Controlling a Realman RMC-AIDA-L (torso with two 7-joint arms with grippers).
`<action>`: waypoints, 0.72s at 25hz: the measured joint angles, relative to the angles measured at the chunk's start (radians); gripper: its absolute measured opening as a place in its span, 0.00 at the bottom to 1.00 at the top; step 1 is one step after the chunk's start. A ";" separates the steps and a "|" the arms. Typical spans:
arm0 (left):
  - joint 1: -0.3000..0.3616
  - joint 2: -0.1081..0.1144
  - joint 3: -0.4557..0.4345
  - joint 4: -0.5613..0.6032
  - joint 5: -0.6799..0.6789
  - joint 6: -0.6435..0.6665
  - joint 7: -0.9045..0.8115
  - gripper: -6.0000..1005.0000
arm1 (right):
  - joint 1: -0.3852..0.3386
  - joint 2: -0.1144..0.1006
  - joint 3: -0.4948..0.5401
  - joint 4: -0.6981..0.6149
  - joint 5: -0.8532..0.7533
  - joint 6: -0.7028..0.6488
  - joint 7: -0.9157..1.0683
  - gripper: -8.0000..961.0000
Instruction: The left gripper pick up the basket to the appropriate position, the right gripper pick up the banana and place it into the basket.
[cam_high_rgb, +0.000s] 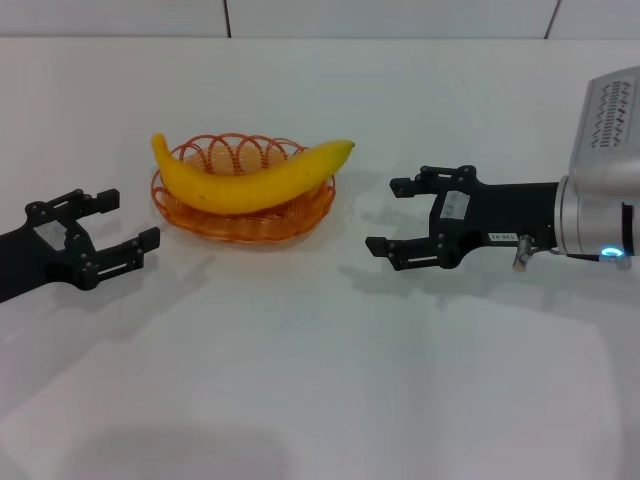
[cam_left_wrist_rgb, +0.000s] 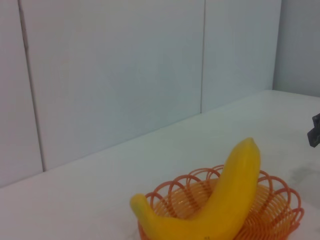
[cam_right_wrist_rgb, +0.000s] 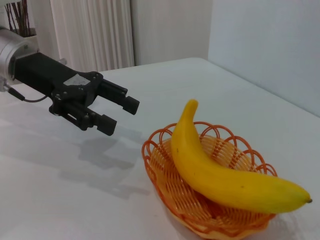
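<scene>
The banana (cam_high_rgb: 255, 178) lay lengthwise across the basket (cam_high_rgb: 243, 215), between the wide-open, empty left tool (cam_high_rgb: 115, 227) and right tool (cam_high_rgb: 392, 217).

We see a bright, even scene, lit from overhead by diffuse light. The white table (cam_high_rgb: 300, 350) is close to washed out in the head view, with little surface texture left. Shadows are soft and pale: we find a faint one under the right gripper (cam_high_rgb: 400, 215), another beside the left gripper (cam_high_rgb: 125, 220), and a thin one around the basket (cam_high_rgb: 240, 225). The banana (cam_high_rgb: 250, 180) carries a mild sheen along its upper side, no hard glare. In the left wrist view the wall (cam_left_wrist_rgb: 125, 75) looks slightly soft, and the banana (cam_left_wrist_rgb: 220, 200) close to the lens lacks crisp edges.
</scene>
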 joint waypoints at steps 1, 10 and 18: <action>-0.001 0.000 0.000 0.000 0.000 0.000 0.000 0.77 | 0.000 0.000 0.000 0.000 0.000 0.000 0.000 0.90; -0.001 0.000 0.002 0.000 0.002 0.000 -0.001 0.77 | 0.003 0.000 0.000 0.005 0.002 0.003 -0.001 0.90; 0.001 0.000 -0.002 0.000 0.005 0.000 -0.001 0.77 | 0.013 0.000 0.000 0.032 0.004 0.007 -0.017 0.90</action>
